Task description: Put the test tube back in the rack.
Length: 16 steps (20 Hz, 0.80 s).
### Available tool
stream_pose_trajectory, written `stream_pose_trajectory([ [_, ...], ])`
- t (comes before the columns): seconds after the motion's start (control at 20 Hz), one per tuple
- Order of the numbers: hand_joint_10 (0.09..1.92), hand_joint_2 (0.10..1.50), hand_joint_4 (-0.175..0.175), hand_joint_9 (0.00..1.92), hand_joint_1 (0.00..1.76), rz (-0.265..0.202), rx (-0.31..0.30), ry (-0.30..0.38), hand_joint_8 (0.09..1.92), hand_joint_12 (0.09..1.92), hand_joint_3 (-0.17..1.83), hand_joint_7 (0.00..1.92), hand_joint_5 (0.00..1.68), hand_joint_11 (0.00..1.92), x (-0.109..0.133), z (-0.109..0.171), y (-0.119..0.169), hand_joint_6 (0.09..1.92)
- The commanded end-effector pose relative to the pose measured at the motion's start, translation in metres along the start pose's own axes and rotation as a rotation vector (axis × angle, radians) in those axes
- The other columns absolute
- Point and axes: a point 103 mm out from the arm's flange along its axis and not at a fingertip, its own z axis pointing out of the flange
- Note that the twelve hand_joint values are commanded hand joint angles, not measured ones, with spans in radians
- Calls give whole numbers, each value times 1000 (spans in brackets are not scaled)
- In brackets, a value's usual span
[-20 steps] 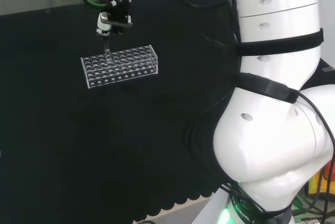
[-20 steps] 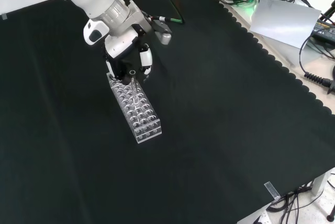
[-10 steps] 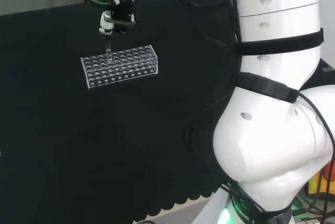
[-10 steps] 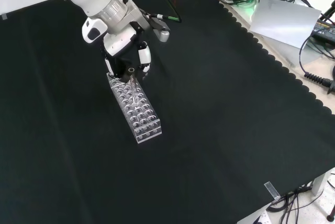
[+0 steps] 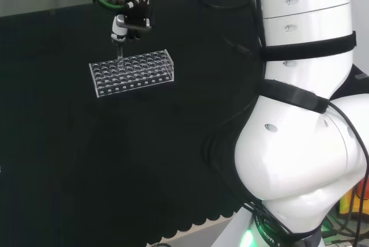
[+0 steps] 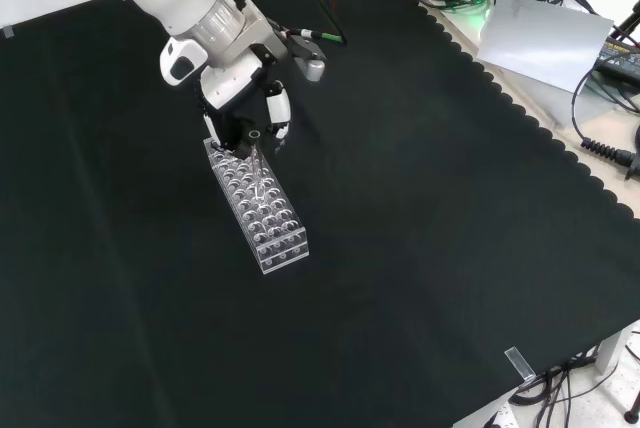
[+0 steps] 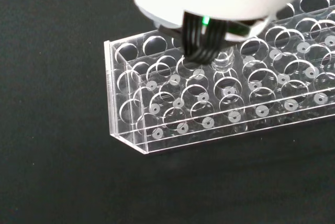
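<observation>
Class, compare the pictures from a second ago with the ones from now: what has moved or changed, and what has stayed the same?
In the head view the hand has sunk slightly and shifted a little right above the rack, with the test tube still hanging from its fingers over the rack's far edge. The tube has not been released. The rack has stayed in place on the cloth.

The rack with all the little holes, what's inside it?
One clear test tube is held above the holes near one end of the rack, right below the hand. The holes look empty. The hand's fingers grip the tube's upper part.
</observation>
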Motion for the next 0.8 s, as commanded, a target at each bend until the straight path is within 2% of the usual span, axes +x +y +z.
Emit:
stream_pose_trajectory([
  [0.05,645,538,-175,1331,1438,8,4,1,699,880,807,1346,1289,1233,-2,1,3,655],
  [0.25,645,538,-175,1330,1438,6,16,-39,699,880,807,1346,1289,1233,12,8,12,655],
  [0.45,645,539,-175,1330,1438,-20,18,-55,699,880,806,1346,1289,1232,26,17,21,655],
  [0.8,645,539,-175,1331,1438,-38,30,-24,699,881,806,1346,1289,1232,13,14,24,655],
])
